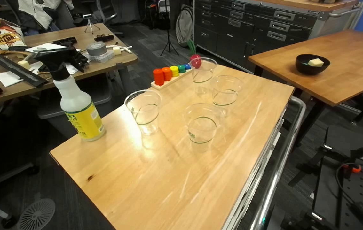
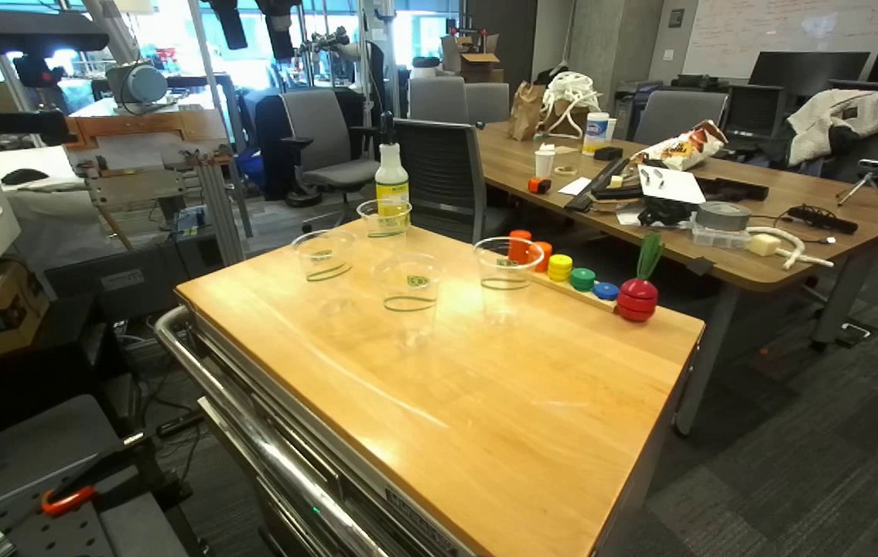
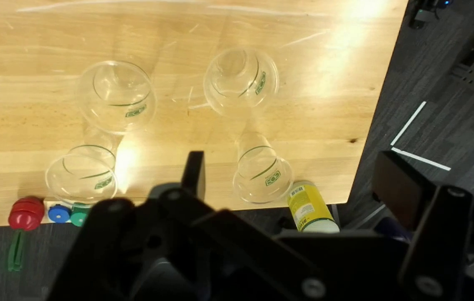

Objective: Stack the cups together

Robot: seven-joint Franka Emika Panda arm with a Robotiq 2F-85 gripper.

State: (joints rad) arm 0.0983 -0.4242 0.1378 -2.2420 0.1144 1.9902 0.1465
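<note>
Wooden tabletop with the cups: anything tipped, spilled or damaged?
No spill shows, and all four cups stand upright. The wooden tabletop looks marked, though: a dark spot near one edge, maybe a knot, and pale streaks that could be scratches.

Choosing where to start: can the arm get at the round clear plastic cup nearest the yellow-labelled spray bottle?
Probably yes: the open fingers hold nothing and the cup stands uncovered, though the spray bottle could interfere.

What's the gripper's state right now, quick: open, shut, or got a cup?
Gripper: open, jaws wide apart in the wrist view, holding nothing.
</note>
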